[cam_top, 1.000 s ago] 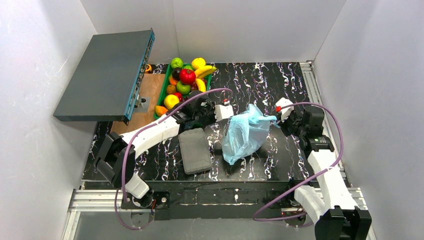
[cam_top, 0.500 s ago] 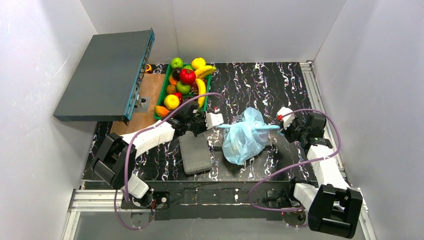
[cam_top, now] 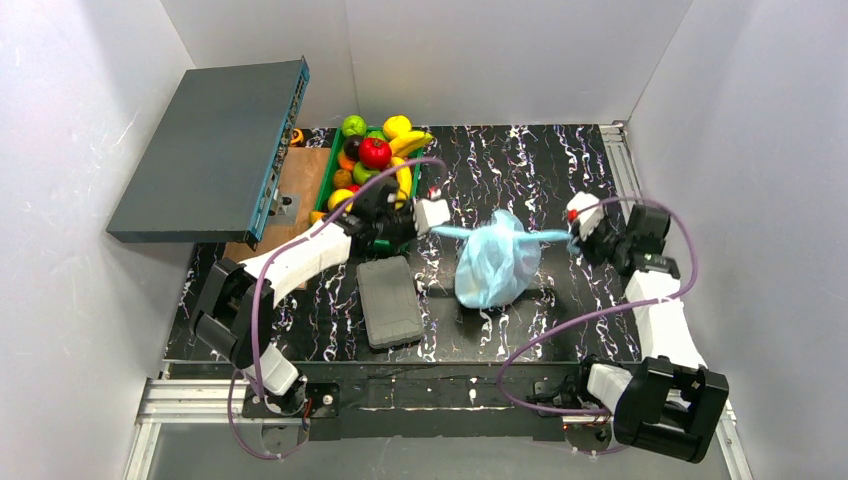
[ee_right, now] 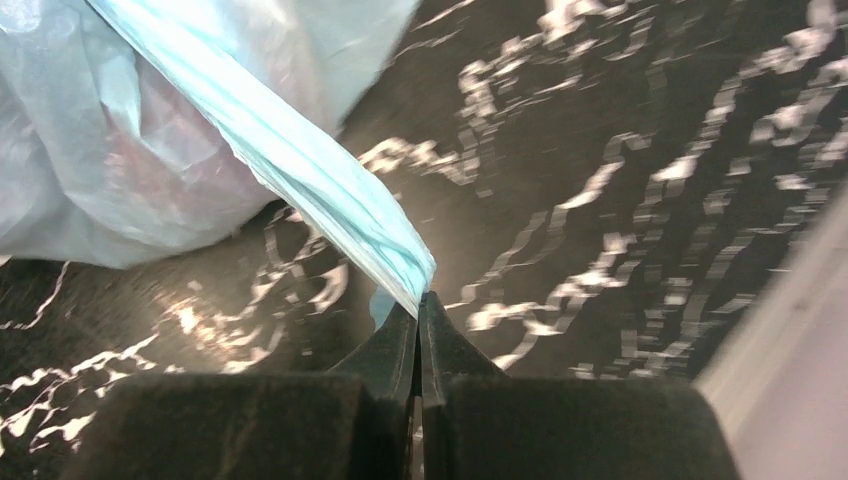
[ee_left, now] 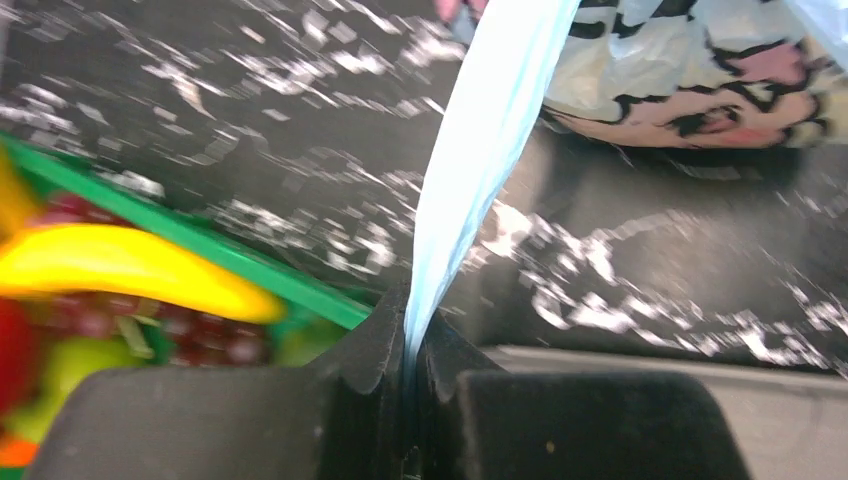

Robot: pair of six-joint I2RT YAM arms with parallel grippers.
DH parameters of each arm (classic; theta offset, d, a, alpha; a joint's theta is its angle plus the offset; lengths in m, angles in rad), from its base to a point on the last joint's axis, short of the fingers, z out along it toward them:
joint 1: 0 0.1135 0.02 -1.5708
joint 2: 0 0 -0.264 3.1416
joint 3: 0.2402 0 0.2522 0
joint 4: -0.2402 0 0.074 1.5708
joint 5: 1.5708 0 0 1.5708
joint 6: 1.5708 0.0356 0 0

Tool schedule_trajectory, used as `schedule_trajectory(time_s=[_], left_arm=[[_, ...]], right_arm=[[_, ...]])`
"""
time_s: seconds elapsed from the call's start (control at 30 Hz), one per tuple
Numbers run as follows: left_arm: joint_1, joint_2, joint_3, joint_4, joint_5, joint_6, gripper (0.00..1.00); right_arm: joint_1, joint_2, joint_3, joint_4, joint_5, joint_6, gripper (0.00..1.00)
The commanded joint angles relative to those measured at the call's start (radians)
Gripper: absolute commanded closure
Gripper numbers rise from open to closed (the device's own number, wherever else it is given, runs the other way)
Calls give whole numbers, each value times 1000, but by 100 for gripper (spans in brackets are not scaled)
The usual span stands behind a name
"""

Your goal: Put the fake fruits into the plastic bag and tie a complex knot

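The light-blue plastic bag (cam_top: 497, 262) sits bulging on the dark marbled table between my arms, its two handle straps stretched taut sideways. My left gripper (cam_top: 432, 229) is shut on the left strap (ee_left: 470, 160), close to the green tray. My right gripper (cam_top: 573, 237) is shut on the right strap (ee_right: 300, 170). The bag's cartoon print (ee_left: 690, 70) shows in the left wrist view. Fake fruits (cam_top: 375, 155) are heaped in the tray: a banana (ee_left: 130, 268), red and green apples, a lemon. I see no finished knot; the straps stretch apart from the bag's top (cam_top: 503, 228).
A green tray (cam_top: 330, 175) stands at the back left beside a wooden board (cam_top: 300, 190). A large grey slab (cam_top: 205, 150) overhangs the left side. A grey ribbed case (cam_top: 389, 301) lies in front of the left arm. White walls enclose the table.
Both grippers have pulled outward and away from me, stretching the straps into a straight line. The bag has shifted slightly back and drawn tighter at the top.
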Motion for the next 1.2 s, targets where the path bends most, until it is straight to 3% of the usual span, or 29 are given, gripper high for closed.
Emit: schedule_trajectory(time_s=[0.0,0.17,0.37,0.43,0.97,1.17], left_arm=[[105,31,193,-118,-102,-20,100],[109,65,83,-49,-90,183,100],[131,30,-46,-42,-80,225,100],[147,23,-63,-58,-74,228,100],[223,50,7,-76,-74,219,100],[166,21,27,-118,-11,176,100]], right_arm=[[-56,53,272,-3,206,19,99],[-80,139,273,40,200,-74,99],[-137,181,141,120,235,-211,99],[-145,172,146,76,235,-237,99],[-222,211,167,85,274,-326,99],[-197,132,169,-21,197,-325,99]])
